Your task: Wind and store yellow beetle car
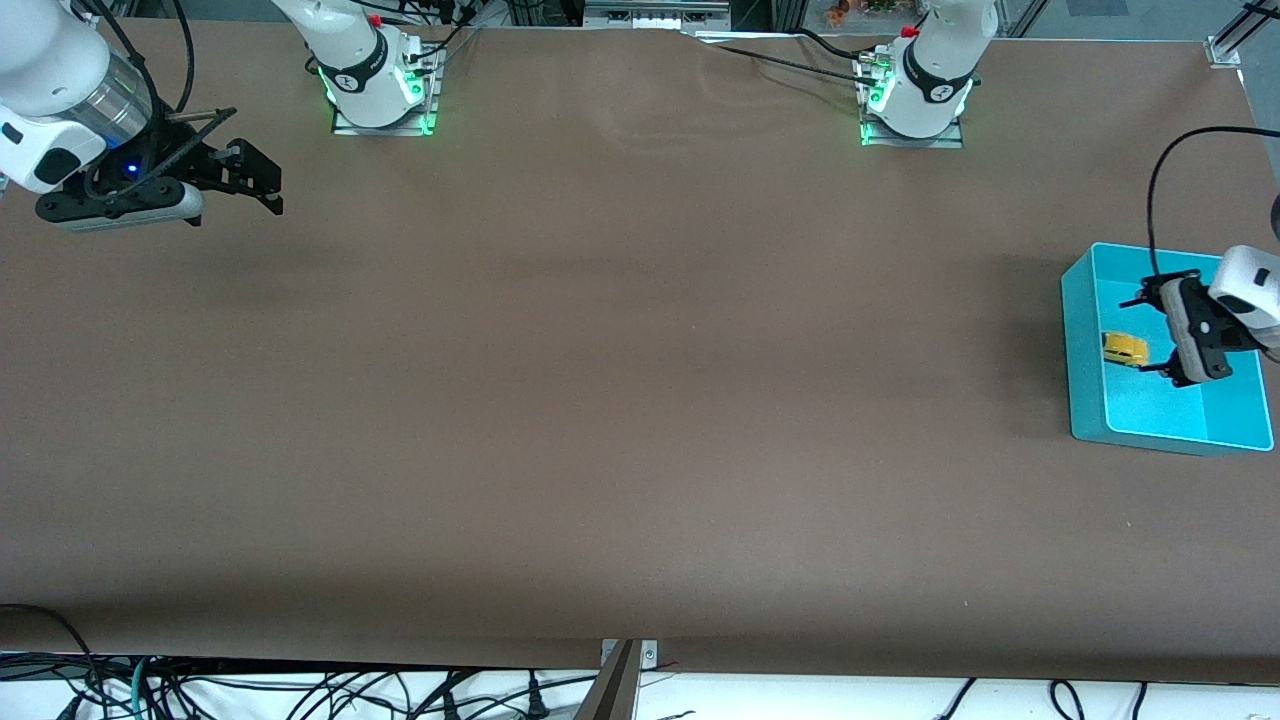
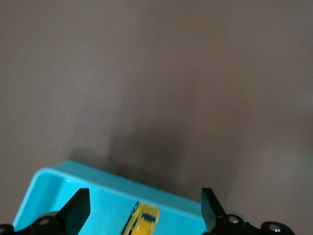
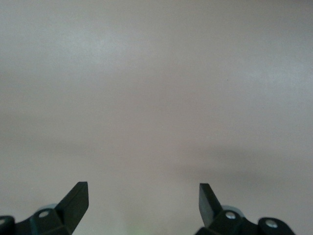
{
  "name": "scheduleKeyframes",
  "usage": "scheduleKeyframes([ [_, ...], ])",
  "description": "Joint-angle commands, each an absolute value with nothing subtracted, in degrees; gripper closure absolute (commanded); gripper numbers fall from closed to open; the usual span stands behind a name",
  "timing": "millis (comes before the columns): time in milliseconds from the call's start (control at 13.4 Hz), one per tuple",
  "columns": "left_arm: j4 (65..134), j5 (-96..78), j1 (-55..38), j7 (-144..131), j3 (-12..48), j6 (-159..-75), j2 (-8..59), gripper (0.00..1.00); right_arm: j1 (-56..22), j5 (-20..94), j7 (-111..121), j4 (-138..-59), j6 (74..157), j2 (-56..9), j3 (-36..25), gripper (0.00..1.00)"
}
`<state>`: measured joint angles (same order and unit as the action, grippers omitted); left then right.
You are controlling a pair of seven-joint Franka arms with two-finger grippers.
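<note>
Below left hand (image 1: 1146,332) — yellow beetle car (image 1: 1124,348), unheld

White arms, black pincers, green-lit bases

The tiny yellow toy beetle car (image 2: 142,221) is cut off by the left wrist picture's edge; a dark wheel shows at its side.

A teal bin (image 1: 1085,340) is set on the brown tabletop (image 1: 600,400) at the edge of the left arm's end; the yellow beetle car (image 1: 1124,348) is seen lying inside it, near its wall; the left hand (image 1: 1150,335) is held over the bin with fingers spread, the car not gripped; the right hand (image 1: 262,180) is held open above the tabletop's corner at the right arm's end.
</note>
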<state>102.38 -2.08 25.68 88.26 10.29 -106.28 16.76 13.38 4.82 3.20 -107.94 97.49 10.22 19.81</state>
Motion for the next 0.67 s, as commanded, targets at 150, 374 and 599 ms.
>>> scheduleKeyframes([
  [150, 100.8, -1.6, 21.8, 63.8, 19.0, -101.4, 10.5, 0.00, 13.5, 5.7, 2.5, -106.6, 96.2, 10.1, 20.0, 0.00],
  [374, 95.0, -1.5, 15.9, 47.7, 19.0, -96.5, 9.7, 0.00, 13.5, 5.7, 2.5, -106.6, 96.2, 10.1, 20.0, 0.00],
  [599, 91.9, -1.5, 12.8, 31.7, 18.9, -94.5, 9.2, 0.00, 13.4, 5.7, 2.5, -106.5, 96.4, 10.0, 20.2, 0.00],
])
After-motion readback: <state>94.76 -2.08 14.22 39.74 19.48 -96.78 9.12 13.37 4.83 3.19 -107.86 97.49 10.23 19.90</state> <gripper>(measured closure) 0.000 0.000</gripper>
